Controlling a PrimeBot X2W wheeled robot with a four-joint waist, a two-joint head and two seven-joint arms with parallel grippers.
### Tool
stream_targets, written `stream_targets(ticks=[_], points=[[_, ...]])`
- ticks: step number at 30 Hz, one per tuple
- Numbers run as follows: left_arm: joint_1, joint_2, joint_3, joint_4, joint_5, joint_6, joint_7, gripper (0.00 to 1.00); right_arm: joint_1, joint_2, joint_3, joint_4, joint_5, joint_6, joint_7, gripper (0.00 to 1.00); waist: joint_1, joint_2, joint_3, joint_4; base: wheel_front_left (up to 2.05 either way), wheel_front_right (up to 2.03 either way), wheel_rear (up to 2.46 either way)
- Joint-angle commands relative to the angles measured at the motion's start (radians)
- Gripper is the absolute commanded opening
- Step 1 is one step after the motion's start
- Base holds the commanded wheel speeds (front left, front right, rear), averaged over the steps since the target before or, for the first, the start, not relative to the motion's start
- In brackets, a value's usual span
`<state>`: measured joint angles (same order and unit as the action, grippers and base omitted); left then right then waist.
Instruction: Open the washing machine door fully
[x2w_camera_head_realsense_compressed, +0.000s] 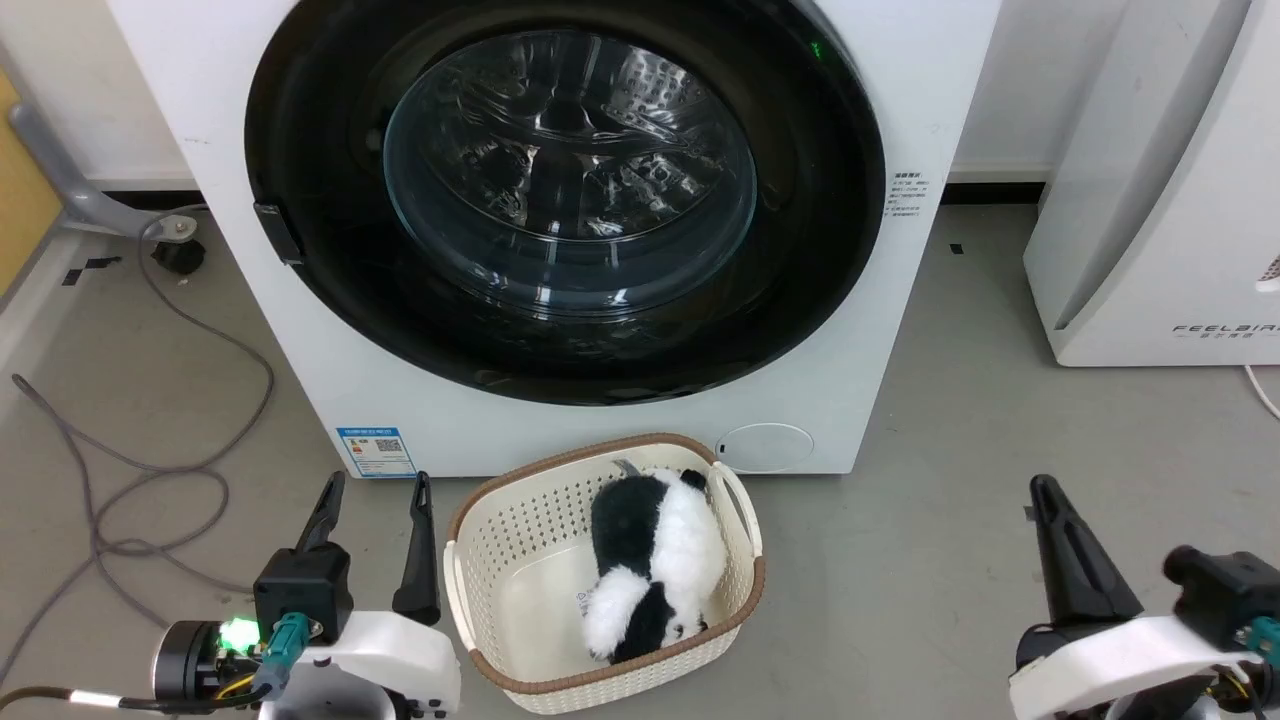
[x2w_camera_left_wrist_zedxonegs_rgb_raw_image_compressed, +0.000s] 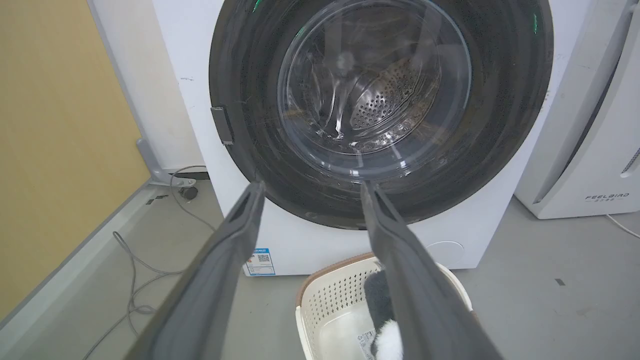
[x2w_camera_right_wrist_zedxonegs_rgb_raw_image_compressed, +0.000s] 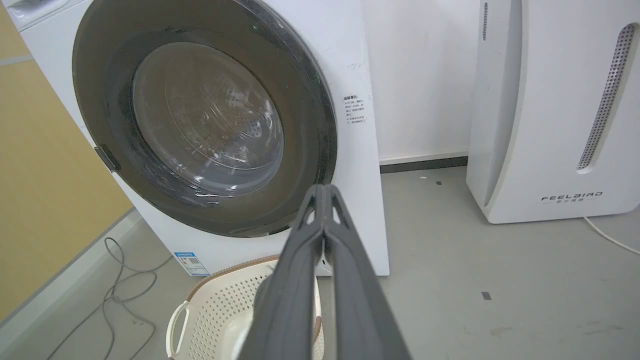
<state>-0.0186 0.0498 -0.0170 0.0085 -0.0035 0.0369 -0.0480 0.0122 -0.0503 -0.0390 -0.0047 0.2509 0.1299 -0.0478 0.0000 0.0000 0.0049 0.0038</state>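
The white washing machine (x2w_camera_head_realsense_compressed: 880, 330) (x2w_camera_left_wrist_zedxonegs_rgb_raw_image_compressed: 195, 75) (x2w_camera_right_wrist_zedxonegs_rgb_raw_image_compressed: 357, 210) stands straight ahead. Its round glossy black door (x2w_camera_head_realsense_compressed: 330, 300) (x2w_camera_left_wrist_zedxonegs_rgb_raw_image_compressed: 250, 135) (x2w_camera_right_wrist_zedxonegs_rgb_raw_image_compressed: 310, 125) lies flat against the front, with a small dark latch tab (x2w_camera_head_realsense_compressed: 277, 233) (x2w_camera_left_wrist_zedxonegs_rgb_raw_image_compressed: 222, 125) (x2w_camera_right_wrist_zedxonegs_rgb_raw_image_compressed: 107, 159) on its left rim. The steel drum shows through the clear glass centre (x2w_camera_head_realsense_compressed: 570, 170). My left gripper (x2w_camera_head_realsense_compressed: 378, 482) (x2w_camera_left_wrist_zedxonegs_rgb_raw_image_compressed: 311, 186) is open and empty, low at the left, well short of the machine. My right gripper (x2w_camera_head_realsense_compressed: 1045, 487) (x2w_camera_right_wrist_zedxonegs_rgb_raw_image_compressed: 324, 188) hangs low at the right, its fingers pressed together on nothing.
A cream basket (x2w_camera_head_realsense_compressed: 480, 590) (x2w_camera_left_wrist_zedxonegs_rgb_raw_image_compressed: 325, 305) (x2w_camera_right_wrist_zedxonegs_rgb_raw_image_compressed: 210, 310) holding a black-and-white plush toy (x2w_camera_head_realsense_compressed: 655, 560) sits on the floor just before the machine. Grey cables (x2w_camera_head_realsense_compressed: 120, 440) trail at the left. A white FEELBIRD appliance (x2w_camera_head_realsense_compressed: 1160, 200) (x2w_camera_right_wrist_zedxonegs_rgb_raw_image_compressed: 550, 100) stands at the right. A yellow wall (x2w_camera_left_wrist_zedxonegs_rgb_raw_image_compressed: 55, 140) runs along the left.
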Motion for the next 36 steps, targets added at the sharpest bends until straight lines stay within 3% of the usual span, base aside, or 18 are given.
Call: stream_targets(ticks=[1, 11, 22, 36], points=[[-0.003, 0.0, -0.002, 0.004, -0.005, 0.009, -0.012, 1.0, -0.015, 0.0, -0.007, 0.005, 0.042, 0.0, -0.012, 0.0, 0.0, 0.0, 0.002, 0.001, 0.0, 0.0, 0.0], [-0.02, 0.0, -0.011, 0.004, -0.003, 0.022, -0.033, 1.0, -0.091, -0.003, -0.056, 0.079, 0.299, 0.0, -0.017, 0.0, 0.0, 0.0, 0.024, 0.01, 0.0, 0.0, 0.0], [-0.049, 0.001, -0.024, -0.002, -0.001, 0.038, -0.056, 1.0, -0.248, -0.052, -0.116, 0.224, 0.514, 0.0, 0.028, 0.0, 0.0, 0.0, 0.073, 0.024, 0.0, 0.0, 0.0], [-0.105, 0.001, -0.049, -0.017, 0.002, 0.059, -0.085, 1.0, -0.531, -0.148, -0.113, 0.426, 0.697, 0.0, 0.036, 0.0, 0.0, 0.0, 0.168, 0.053, 0.0, 0.0, 0.0]])
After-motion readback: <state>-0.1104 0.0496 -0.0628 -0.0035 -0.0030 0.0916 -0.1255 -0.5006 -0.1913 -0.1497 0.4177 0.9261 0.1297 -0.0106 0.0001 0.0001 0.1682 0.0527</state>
